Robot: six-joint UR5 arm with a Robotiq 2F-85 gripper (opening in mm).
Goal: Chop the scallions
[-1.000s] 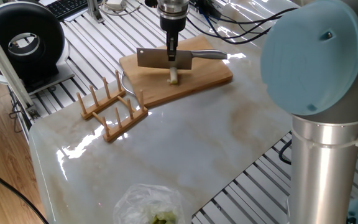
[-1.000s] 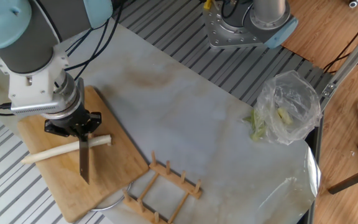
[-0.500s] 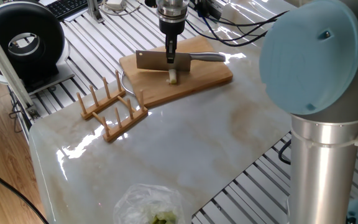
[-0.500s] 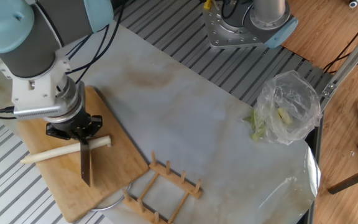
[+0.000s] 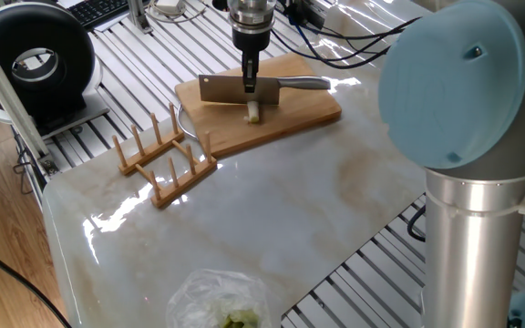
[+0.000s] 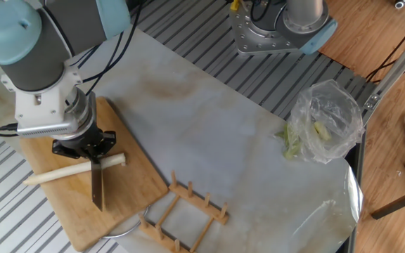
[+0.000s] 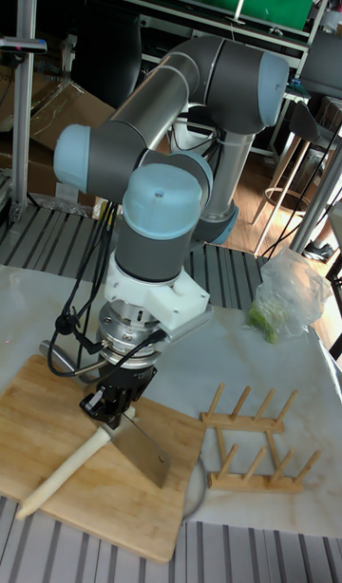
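Observation:
One long pale scallion lies across the wooden cutting board. In one fixed view only its cut end shows under the blade. My gripper is shut on a steel cleaver, clamping it by the top of the blade, near the blade's middle. The blade stands edge-down across the stalk, close to its thick end. In the tall fixed view the gripper holds the cleaver over the scallion on the board.
A wooden slotted rack sits on the marble top beside the board. A clear plastic bag with green bits lies at the far side. A black round device stands off the table.
The gripper and cleaver shifted very slightly over the stalk a second ago. They have held still for the last half second. The scallion has not moved.

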